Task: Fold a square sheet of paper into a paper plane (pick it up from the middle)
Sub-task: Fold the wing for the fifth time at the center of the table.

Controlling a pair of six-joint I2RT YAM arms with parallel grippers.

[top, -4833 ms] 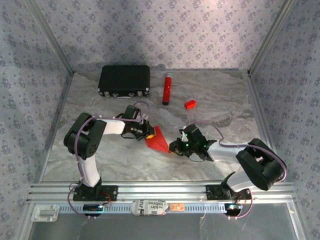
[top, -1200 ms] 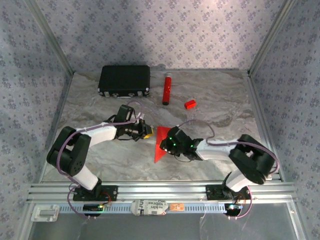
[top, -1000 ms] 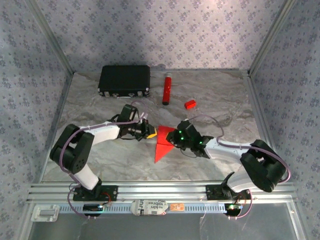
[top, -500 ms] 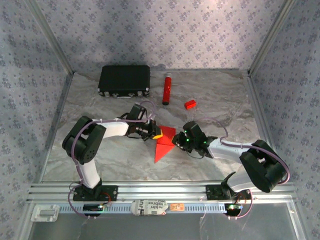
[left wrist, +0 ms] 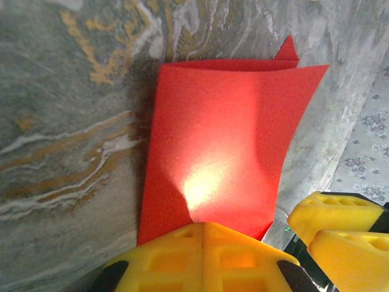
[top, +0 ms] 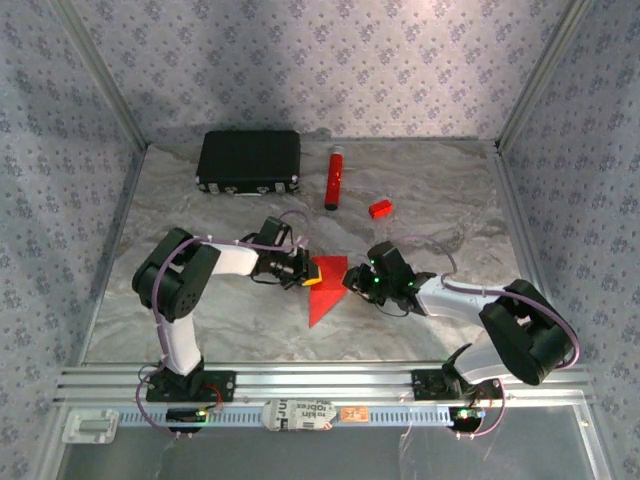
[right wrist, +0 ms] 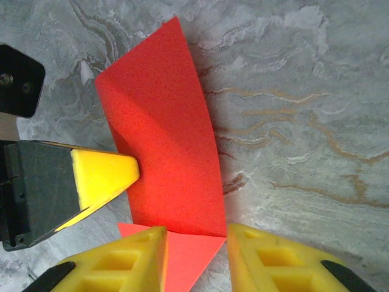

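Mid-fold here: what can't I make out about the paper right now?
- Left wrist: the paper near edge is hidden behind the shut left gripper; pinch unconfirmed.
- Right wrist: the paper's lower layer is cut off by the frame's bottom edge, inside the open right gripper.
- Top: creases too small to read; both grippers overlap the paper's side edges.

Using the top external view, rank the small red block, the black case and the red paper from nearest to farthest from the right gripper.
1. The red paper: right at the right gripper, between its open fingers.
2. The small red block: farther back on the table, slightly to the right.
3. The black case: farthest, at the back left.
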